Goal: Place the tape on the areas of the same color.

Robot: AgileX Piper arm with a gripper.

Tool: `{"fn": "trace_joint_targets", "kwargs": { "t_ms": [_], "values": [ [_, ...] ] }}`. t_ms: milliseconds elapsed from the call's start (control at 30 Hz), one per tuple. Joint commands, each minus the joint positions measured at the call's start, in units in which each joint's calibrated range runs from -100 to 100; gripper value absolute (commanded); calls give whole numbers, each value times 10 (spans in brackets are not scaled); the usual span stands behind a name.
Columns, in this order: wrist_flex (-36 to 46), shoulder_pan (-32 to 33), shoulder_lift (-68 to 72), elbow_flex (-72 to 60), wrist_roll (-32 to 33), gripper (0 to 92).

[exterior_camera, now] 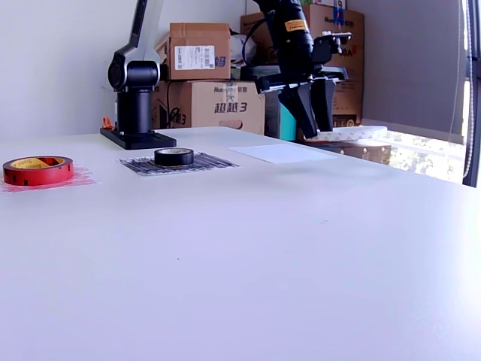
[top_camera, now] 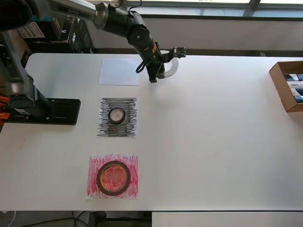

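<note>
My gripper (top_camera: 156, 74) hangs just right of the plain white sheet (top_camera: 119, 71) in the overhead view, shut on the wide white tape ring (top_camera: 174, 67). In the exterior view the gripper (exterior_camera: 319, 132) holds the white ring (exterior_camera: 353, 133) flat and a little above the table, nearer the camera than the white sheet (exterior_camera: 282, 153). The small black roll (top_camera: 117, 115) lies on the black-scribbled sheet (top_camera: 130, 124). The large red-brown roll (top_camera: 113, 178) with a yellowish core lies on the red-scribbled sheet (top_camera: 133, 163).
The arm's black base plate (top_camera: 52, 112) sits at the table's left in the overhead view. An open cardboard box (top_camera: 280, 78) stands at the right edge. Stacked cartons (exterior_camera: 199, 53) stand behind the table in the exterior view.
</note>
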Motion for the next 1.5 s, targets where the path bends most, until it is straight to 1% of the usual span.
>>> {"fn": "trace_joint_targets", "kwargs": {
  "t_ms": [0,167,367,633,933,1167,1467],
  "values": [
    [-50,16,-52,82,-48,50],
    [-72,34,-55,115,-72,49],
    [-72,51,-53,134,-69,49],
    [-72,51,-60,170,-65,48],
    [-63,50,-76,176,-65,48],
    [-63,67,-148,233,-92,48],
    [-63,80,-155,239,-146,48]
  ]
}}
